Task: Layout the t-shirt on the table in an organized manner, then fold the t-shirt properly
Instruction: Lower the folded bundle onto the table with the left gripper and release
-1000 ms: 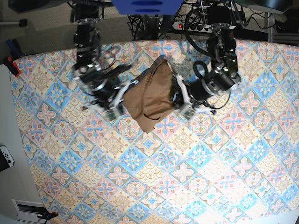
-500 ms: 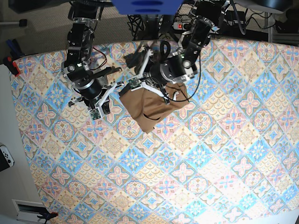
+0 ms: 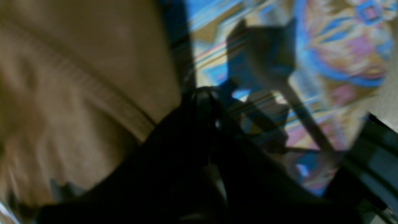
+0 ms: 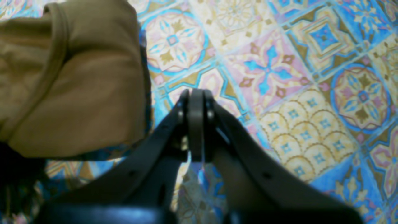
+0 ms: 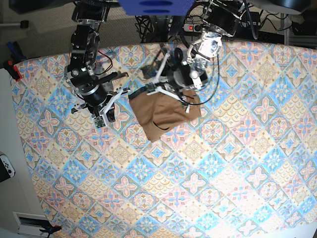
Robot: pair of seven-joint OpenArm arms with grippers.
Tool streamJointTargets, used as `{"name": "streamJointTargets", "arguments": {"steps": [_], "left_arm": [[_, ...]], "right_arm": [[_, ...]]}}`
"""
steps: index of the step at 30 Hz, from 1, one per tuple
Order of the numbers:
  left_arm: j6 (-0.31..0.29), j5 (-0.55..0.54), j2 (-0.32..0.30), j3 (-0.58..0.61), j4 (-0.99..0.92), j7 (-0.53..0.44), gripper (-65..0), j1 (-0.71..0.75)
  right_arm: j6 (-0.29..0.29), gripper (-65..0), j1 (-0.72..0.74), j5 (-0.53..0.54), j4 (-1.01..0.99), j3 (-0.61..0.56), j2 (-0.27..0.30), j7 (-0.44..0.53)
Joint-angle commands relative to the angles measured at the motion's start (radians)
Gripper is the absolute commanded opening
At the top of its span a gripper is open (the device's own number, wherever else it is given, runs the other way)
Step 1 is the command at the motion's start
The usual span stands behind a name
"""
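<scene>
Left wrist view, blurred: left gripper (image 3: 205, 93) closed empty, t-shirt (image 3: 77, 93) at nine o'clock.

Right wrist view: right gripper (image 4: 196, 93) closed empty; shirt at ten o'clock on the table (image 4: 295, 93).

Base view: folded shirt's long axis runs two-to-eight; left arm is nearer.

Plain tan t-shirt (image 5: 166, 113) on blue, pink, cream diamond-tiled table (image 5: 198, 178)
</scene>
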Motion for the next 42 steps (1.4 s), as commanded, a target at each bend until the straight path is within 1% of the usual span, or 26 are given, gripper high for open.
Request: {"name": "streamJointTargets", "arguments": {"steps": [1,4,7,10,12,14,17,18,21,24,29,31,34,37,38,39,42], "left_arm": [[0.006,0.024,-0.003,-0.040,0.011,0.013,-65.0,-0.010],[0.006,0.026,-0.003,-0.137,0.012,0.013,-65.0,-0.013],[0.006,0.026,-0.018,-0.189,0.011,0.011,-65.0,-0.041],[0.006,0.026,-0.018,-0.234,0.008,0.008,-65.0,-0.056],[0.006,0.027,-0.017,-0.257,0.006,-0.038,-65.0,-0.071],[0.006,0.027,-0.017,-0.266,-0.035,-0.085,-65.0,-0.085],[0.006,0.027,-0.017,-0.294,-0.116,-0.122,-65.0,-0.128],[0.006,0.026,-0.015,-0.298,-0.149,-0.133,-65.0,-0.142],[0.006,0.024,-0.015,-0.300,-0.233,-0.206,-65.0,-0.183],[0.006,0.026,-0.015,-0.300,-0.267,-0.254,-65.0,-0.210],[0.006,0.019,-0.014,-0.297,-0.268,-0.259,-65.0,-0.260],[0.006,0.024,0.014,-0.300,-0.287,-0.262,-65.0,-0.280],[0.006,0.023,0.026,-0.298,-0.365,-0.263,-65.0,-0.345],[0.006,0.024,0.057,-0.298,-0.466,-0.265,-65.0,-0.412],[0.006,0.024,0.066,-0.298,-0.499,-0.277,-65.0,-0.430],[0.006,0.024,0.074,-0.298,-0.523,-0.309,-65.0,-0.441],[0.006,0.026,0.083,-0.294,-0.552,-0.427,-65.0,-0.443]], "right_arm": [[0.002,-65.0,0.011,0.011,0.018,0.000,0.002,0.025],[0.002,-65.0,0.011,0.011,0.018,-0.002,0.002,0.025],[0.002,-65.0,0.011,0.011,0.018,-0.002,0.002,0.025],[0.002,-65.0,0.011,0.011,0.018,-0.003,0.002,0.025],[0.002,-65.0,0.010,0.011,0.018,-0.003,0.002,0.025],[0.002,-65.0,0.010,0.011,0.018,-0.005,0.002,0.025],[0.002,-65.0,0.008,0.011,0.020,-0.005,0.002,0.025],[0.002,-65.0,0.008,0.011,0.024,-0.005,0.002,0.025],[0.002,-65.0,0.008,0.010,0.035,-0.005,0.002,0.027],[0.002,-65.0,0.008,0.010,0.035,-0.005,0.002,0.027],[0.002,-65.0,0.008,0.010,0.044,-0.005,0.002,0.027],[0.002,-65.0,0.002,0.010,0.047,-0.005,0.002,0.027],[0.002,-65.0,-0.050,0.010,0.047,-0.005,0.002,0.027],[0.002,-65.0,-0.099,0.010,0.047,-0.014,0.002,0.027],[0.002,-65.0,-0.110,0.010,0.046,-0.020,0.002,0.027],[0.002,-65.0,-0.115,0.010,0.046,-0.025,0.002,0.027],[0.002,-65.0,-0.121,0.010,0.046,-0.025,0.002,0.027]]}}
